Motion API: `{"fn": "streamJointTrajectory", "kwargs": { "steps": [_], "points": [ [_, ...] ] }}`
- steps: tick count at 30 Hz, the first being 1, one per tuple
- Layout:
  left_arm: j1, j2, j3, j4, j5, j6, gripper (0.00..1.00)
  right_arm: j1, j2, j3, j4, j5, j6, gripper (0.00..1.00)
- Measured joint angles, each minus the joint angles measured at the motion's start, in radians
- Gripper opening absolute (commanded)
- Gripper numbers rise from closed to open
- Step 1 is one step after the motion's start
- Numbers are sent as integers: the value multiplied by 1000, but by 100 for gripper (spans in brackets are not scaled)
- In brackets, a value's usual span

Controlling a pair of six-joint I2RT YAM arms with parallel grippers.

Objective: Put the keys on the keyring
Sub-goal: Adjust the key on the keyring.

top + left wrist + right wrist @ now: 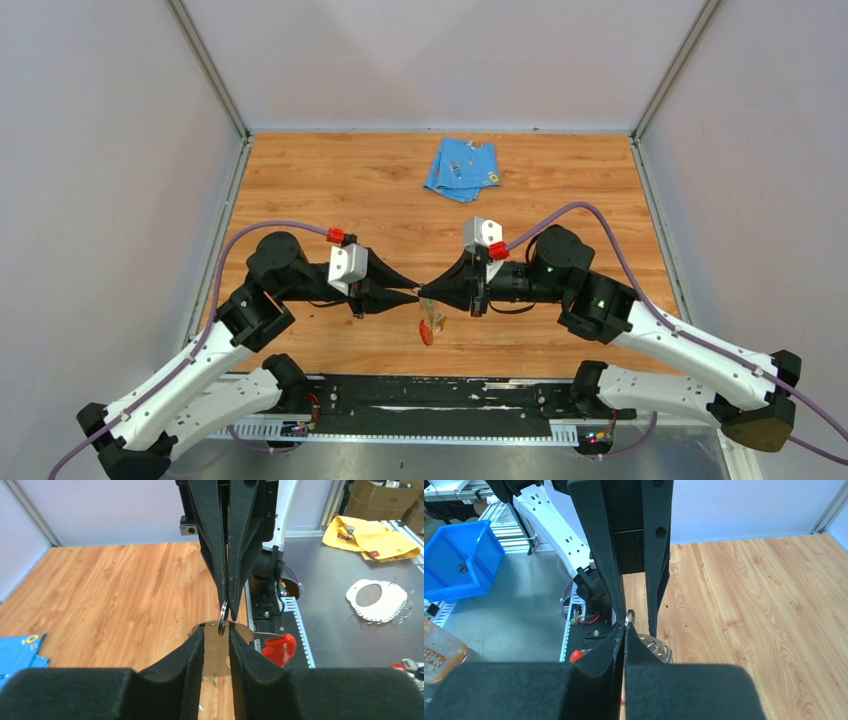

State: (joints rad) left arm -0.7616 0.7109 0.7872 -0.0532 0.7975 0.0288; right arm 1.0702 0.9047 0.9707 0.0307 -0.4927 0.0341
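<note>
Top external: left gripper (411,294) and right gripper (426,292) met tip to tip above the near-middle of the table (330,180), with the keyring (427,331) dangling just under them.

Right gripper was pressed together, pinching a small split ring (223,618) edge-on at its fingertips. The keyring's flat silver plate with a red-headed key beside it hung off that ring, clear of the wood. Left wrist view: left gripper's fingers (199,650) stood partly apart, straddling the split ring from the opposite side, with the plate showing through the gap and running past both fingers. Couldn't tell from that angle whether either left finger touched the ring or plate. Folded blue cloth (462,170) lay at the far side of the table, well apart from both arms.
</note>
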Motion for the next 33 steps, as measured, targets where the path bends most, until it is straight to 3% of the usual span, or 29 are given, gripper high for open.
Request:
{"fn": "streamJointTrajectory", "kwargs": {
  "steps": [7,11,14,20,24,33],
  "points": [
    [0,-8,0,1,5,-9,0,-5,18,0,16,-18,16,0],
    [0,-14,0,-1,6,-3,0,-6,18,0,23,-19,21,1],
    [0,-20,0,-5,3,8,0,-10,19,0,25,-19,25,21],
    [0,-26,0,-47,-86,24,0,-34,18,1,7,0,48,32],
    [4,-23,0,-75,-132,23,0,-92,13,16,-56,19,59,51],
    [92,11,12,-159,-177,30,0,-208,-30,-4,-242,209,81,56]
  ]
}}
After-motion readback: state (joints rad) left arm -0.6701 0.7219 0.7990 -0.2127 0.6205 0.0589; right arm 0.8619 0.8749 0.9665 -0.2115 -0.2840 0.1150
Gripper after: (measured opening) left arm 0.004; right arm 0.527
